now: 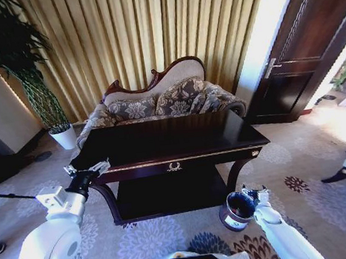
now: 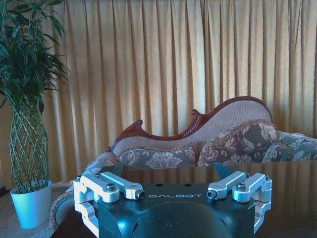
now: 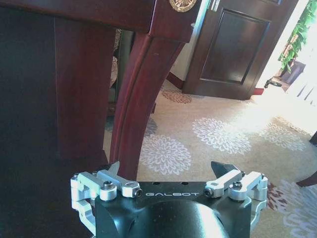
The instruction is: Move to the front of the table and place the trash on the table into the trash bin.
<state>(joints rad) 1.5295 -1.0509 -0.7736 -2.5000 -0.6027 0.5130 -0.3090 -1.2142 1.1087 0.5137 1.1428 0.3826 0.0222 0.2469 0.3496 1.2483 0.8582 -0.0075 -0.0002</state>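
The dark glossy table is sitting bare, gold-trimmed; the left gripper is hovering wide at its nine-o'clock corner, the right gripper gaping over the brown trash bin.

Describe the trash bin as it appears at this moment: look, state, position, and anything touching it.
The trash bin is a small round dark-brown cylinder with a pale label on its side and a dark liner inside. It stands upright on the patterned carpet, just outside the front right leg of the table. Its mouth is open and its contents cannot be made out. The right gripper sits at its rim, fingers open; contact cannot be confirmed.
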